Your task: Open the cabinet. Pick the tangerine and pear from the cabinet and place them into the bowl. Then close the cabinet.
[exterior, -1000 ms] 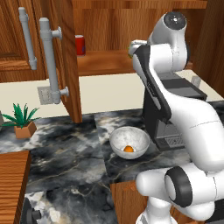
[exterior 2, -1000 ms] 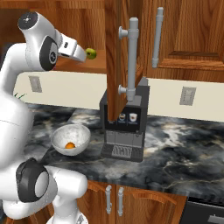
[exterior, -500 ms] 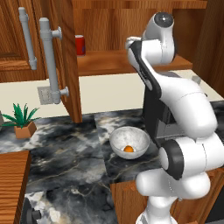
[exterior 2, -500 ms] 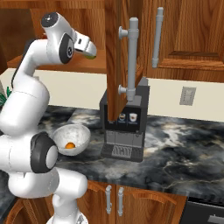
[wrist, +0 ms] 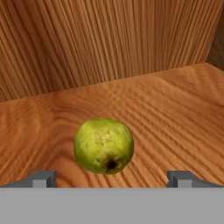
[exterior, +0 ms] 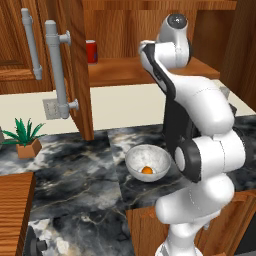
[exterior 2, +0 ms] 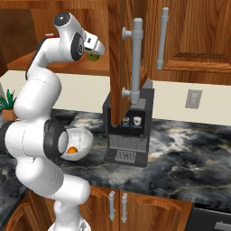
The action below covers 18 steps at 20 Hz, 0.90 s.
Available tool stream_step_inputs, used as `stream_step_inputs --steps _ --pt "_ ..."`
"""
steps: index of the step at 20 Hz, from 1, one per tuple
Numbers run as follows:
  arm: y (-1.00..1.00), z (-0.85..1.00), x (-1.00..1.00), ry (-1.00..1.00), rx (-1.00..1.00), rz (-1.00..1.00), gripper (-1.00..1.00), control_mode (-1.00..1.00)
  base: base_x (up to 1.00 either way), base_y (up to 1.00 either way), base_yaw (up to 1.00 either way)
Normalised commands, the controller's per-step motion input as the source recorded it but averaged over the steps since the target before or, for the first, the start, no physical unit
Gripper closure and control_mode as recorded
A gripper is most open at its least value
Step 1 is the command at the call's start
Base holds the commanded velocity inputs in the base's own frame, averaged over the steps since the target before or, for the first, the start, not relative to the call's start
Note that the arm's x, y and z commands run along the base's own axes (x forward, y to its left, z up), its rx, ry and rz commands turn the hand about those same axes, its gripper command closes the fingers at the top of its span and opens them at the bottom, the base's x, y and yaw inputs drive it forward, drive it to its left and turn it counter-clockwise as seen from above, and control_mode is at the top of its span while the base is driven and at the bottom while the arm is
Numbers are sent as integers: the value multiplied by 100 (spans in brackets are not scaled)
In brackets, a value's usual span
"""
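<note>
The pear [wrist: 104, 145], yellow-green and speckled with a dark spot, sits mid-frame on the cabinet [wrist: 175, 109] shelf; gripper [wrist: 111, 179] fingers spread wide, empty.

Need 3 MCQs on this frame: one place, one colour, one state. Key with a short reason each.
1. Where is the tangerine?
A. in the bowl
B. on the cabinet shelf
C. on the counter beside the plant

2. What colour is the can on the shelf?
A. blue
B. red
C. green

3. How does the pincer stand?
A. shut on the pear
B. open, the pear lying between and ahead of its tips
C. shut, holding nothing

Key: 1 A, the orange fruit lies inside the pale bowl in both base views. 2 B, the left base view shows a red cylinder. 3 B, the hand view shows the tips wide apart and the pear resting free on the wood shelf.
</note>
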Motion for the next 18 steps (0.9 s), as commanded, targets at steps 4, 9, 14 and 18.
stream_step_inputs --steps 4,9,14,18 --pt "0 -17 33 2 0 0 -100 -100 0 0 0" --pt "0 -13 38 2 0 0 -100 -100 0 0 0" --pt "0 -15 40 1 0 0 -100 -100 0 0 0" --pt "0 -33 18 4 -3 0 -100 -100 0 0 0"
